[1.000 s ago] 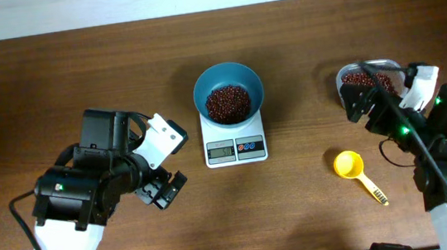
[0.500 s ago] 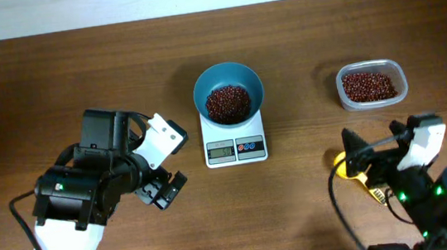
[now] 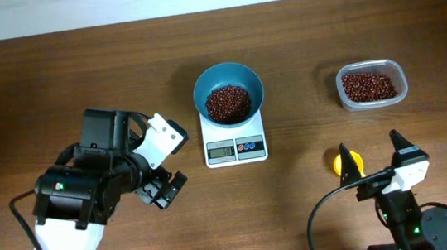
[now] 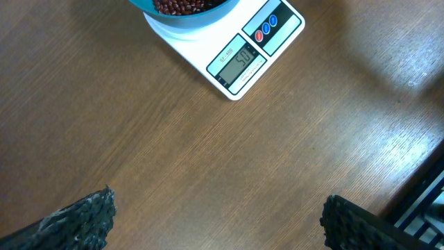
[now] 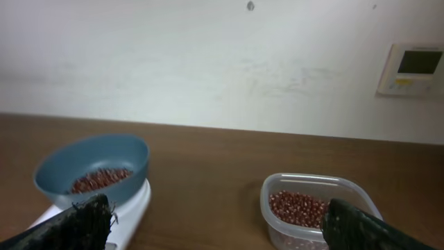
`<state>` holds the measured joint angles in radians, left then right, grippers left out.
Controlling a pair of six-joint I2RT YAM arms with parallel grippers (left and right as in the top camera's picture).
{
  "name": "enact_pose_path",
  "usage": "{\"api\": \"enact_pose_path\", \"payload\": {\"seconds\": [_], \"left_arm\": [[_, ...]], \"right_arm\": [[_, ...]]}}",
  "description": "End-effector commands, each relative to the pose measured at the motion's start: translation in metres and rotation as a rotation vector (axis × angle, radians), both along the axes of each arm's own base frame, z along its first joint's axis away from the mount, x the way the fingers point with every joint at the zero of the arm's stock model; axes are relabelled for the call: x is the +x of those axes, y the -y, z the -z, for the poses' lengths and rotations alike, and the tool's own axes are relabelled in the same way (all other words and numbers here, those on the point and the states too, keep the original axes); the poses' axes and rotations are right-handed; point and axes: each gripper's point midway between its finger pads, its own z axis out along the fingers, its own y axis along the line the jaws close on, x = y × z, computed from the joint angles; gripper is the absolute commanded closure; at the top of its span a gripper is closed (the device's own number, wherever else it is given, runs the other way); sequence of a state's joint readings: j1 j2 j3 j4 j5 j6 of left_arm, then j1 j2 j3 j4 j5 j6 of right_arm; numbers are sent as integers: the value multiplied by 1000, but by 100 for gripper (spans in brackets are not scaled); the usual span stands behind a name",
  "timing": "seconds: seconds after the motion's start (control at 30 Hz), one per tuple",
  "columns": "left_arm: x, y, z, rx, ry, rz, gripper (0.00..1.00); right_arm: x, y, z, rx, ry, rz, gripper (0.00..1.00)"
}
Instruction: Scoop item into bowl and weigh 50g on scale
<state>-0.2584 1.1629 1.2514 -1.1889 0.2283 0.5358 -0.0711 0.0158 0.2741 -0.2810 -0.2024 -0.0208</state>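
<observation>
The teal bowl (image 3: 228, 84) stands on the white scale (image 3: 235, 147) at mid-table and holds a heap of red-brown beans (image 3: 228, 103). Digits show on the scale's display (image 4: 241, 60). My left gripper (image 3: 168, 191) hovers open over bare wood, left of and in front of the scale, its fingers (image 4: 83, 219) wide apart. My right gripper (image 3: 369, 153) is open at the front right. It points level toward the back, framing the bowl (image 5: 90, 158) and a clear tub (image 5: 316, 208). Neither gripper holds anything.
The clear plastic tub (image 3: 372, 84) with more beans sits at the back right. A yellow scoop (image 3: 346, 163) lies on the table under the right gripper, mostly hidden. A white wall with a small panel (image 5: 415, 68) rises behind the table.
The right arm has drawn back from beside the tub to the table's front edge, now over the scoop. The left arm has not moved.
</observation>
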Motion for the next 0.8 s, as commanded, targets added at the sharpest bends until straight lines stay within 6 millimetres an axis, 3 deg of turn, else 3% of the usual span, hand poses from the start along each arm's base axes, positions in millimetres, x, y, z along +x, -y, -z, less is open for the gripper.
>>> {"api": "enact_pose_path", "payload": {"seconds": [0.0,0.4,0.77], "left_arm": [[3,-1,-5,3,21,10,1],[3,-1,-5,3,21,10,1],[3,-1,-5,3,21,10,1]], "right_arm": [[0,0,4,-67,5,12,1],[14,-1,50,-78,-57,21,1],[22,-2,75,-81,-61,16,1]]}}
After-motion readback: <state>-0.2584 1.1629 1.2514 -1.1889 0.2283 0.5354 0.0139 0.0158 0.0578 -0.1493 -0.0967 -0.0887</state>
